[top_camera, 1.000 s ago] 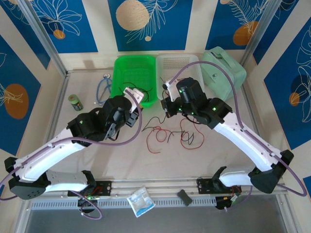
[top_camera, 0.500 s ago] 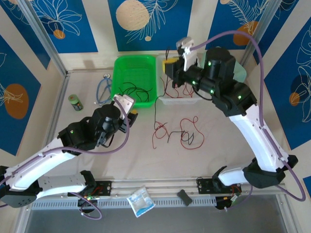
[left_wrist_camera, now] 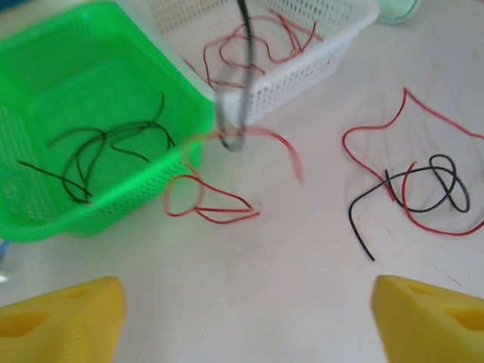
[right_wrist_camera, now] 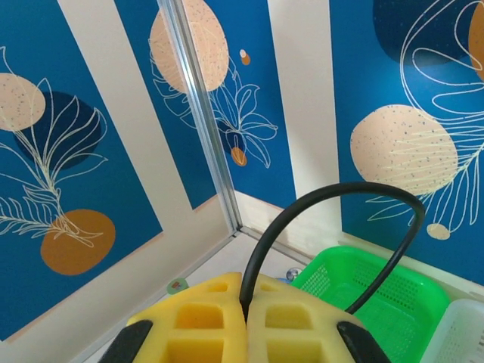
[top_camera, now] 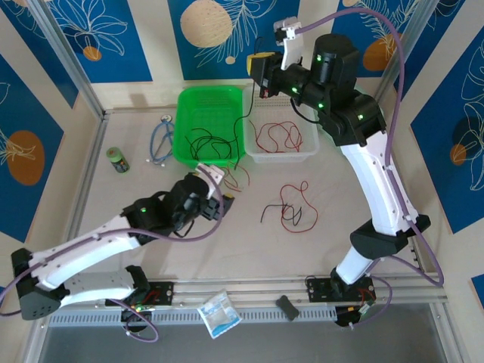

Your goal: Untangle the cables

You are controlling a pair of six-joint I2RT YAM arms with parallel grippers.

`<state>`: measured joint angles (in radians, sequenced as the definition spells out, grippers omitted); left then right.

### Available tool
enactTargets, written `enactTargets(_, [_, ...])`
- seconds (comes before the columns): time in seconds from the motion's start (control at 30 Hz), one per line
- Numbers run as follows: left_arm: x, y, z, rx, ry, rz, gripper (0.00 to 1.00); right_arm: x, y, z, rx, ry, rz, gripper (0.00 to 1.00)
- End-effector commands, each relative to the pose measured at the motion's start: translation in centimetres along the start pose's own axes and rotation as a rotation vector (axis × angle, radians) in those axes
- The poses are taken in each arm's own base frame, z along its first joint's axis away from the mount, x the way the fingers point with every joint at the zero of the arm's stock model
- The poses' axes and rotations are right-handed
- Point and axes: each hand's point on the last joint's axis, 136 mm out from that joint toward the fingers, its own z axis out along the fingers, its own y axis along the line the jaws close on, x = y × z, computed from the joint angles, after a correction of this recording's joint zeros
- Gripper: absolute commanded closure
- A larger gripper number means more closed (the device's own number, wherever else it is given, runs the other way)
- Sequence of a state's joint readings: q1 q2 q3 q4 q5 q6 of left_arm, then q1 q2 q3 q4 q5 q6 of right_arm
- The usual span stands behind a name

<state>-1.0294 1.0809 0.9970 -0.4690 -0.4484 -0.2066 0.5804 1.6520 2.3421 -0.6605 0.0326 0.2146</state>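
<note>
My right gripper (top_camera: 259, 66) is raised high above the baskets and is shut on a black cable (right_wrist_camera: 340, 198), which arches out of the yellow pads (right_wrist_camera: 295, 321). That black cable (top_camera: 242, 128) hangs down toward the table between the baskets. My left gripper (top_camera: 221, 200) is low over the table and open, its yellow fingertips (left_wrist_camera: 60, 318) wide apart over bare table. A loose red cable (left_wrist_camera: 215, 204) lies just ahead of it beside the green basket (left_wrist_camera: 45, 68). A red and black tangle (top_camera: 291, 208) remains on the table (top_camera: 333, 227).
The green basket (top_camera: 180, 136) holds several black cables (top_camera: 208, 140). The white basket (top_camera: 306, 155) holds red cables (top_camera: 276, 136). A blue stethoscope (top_camera: 160, 140) and a green can (top_camera: 117, 159) sit at the left. A white packet (top_camera: 219, 311) lies on the near rail.
The right gripper has risen and drawn the black cable up out of the tangle. The left gripper has opened, let go of the red cable, and moved down.
</note>
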Motion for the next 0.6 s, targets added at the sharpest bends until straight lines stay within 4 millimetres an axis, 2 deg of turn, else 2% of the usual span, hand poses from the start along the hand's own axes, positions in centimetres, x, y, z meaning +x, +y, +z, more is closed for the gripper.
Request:
enactTargets(0.0, [-0.4,-0.4,2.3,-0.019,-0.030,-0.122,0.11,-2.0,1.1,-1.6,-0.029,-0.042,0.021,1.00])
enactTargets(0.13, [-0.8,-1.2,3.9,0.002,-0.041,-0.241,0.08,-2.2,1.6,-1.7,-0.044,-0.045,0.032,1.00])
enactTargets(0.27, [-0.3,0.6,4.1,-0.092,-0.049,-0.292,0.06,-2.1,2.0,-1.7,-0.051,-0.041,0.039,1.00])
enactTargets(0.37, [0.8,2.1,3.3,-0.120,-0.048,-0.309,0.05,-2.2,2.0,-1.8,-0.046,-0.040,0.040,1.00])
enactTargets(0.57, [4.9,5.7,0.8,-0.192,-0.006,-0.380,0.05,-2.6,1.8,-0.7,-0.043,-0.054,0.030,1.00])
